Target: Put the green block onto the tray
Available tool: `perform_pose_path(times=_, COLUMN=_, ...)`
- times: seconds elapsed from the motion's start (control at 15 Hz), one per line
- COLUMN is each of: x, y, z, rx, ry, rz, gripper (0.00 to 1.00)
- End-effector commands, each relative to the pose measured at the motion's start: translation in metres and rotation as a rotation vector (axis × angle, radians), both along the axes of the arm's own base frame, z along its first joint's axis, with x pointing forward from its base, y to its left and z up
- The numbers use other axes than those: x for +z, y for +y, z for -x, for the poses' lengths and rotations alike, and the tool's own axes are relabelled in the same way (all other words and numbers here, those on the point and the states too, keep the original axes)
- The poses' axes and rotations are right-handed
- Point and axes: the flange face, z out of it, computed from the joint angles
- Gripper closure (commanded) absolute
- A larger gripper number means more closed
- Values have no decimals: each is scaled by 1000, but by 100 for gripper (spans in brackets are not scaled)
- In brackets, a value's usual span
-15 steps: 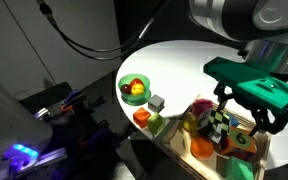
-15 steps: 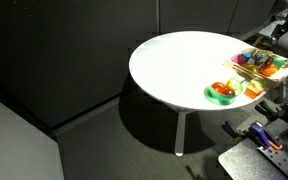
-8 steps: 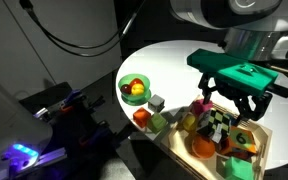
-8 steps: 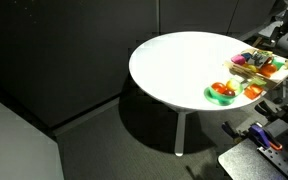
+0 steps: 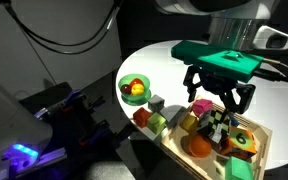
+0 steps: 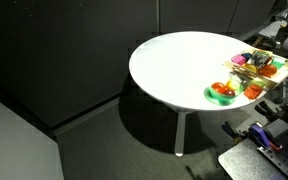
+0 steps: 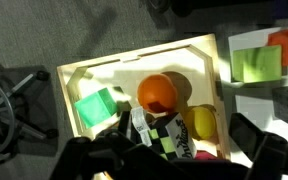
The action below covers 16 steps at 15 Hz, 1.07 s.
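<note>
The light-wood tray (image 5: 267, 142) stands at the table's edge, packed with toys; it also shows in the wrist view (image 7: 134, 58) and small in an exterior view (image 6: 259, 66). A plain medium-green block (image 7: 96, 107) lies inside the tray at one end, also seen in an exterior view (image 5: 239, 170). My gripper (image 5: 220, 103) hangs open and empty above the tray's other end, over a checkered box (image 7: 164, 135). Its dark fingers (image 7: 179, 162) frame the bottom of the wrist view.
In the tray lie an orange ball (image 7: 159, 92) and a yellow toy (image 7: 204, 122). On the table beside the tray stand a lime cube (image 7: 256, 63), an orange block (image 5: 141, 117), a grey cube (image 5: 156, 102) and a round green bowl (image 5: 134, 88) holding fruit.
My gripper has moved across the tray toward the loose blocks and the bowl, staying open. The blocks and toys have not moved.
</note>
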Motion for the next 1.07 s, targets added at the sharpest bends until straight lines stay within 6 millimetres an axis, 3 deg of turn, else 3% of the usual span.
perform_pose_path(times=0.0, x=15, y=18, z=14, rx=53, ry=28, rz=12, gripper=0)
perform_pose_path(times=0.6, x=34, y=56, z=33, rx=117, ry=111, rz=13, gripper=0)
perform_pose_path(times=1.0, x=56, y=73, z=46, rx=50, ry=108, rz=-3, gripper=0)
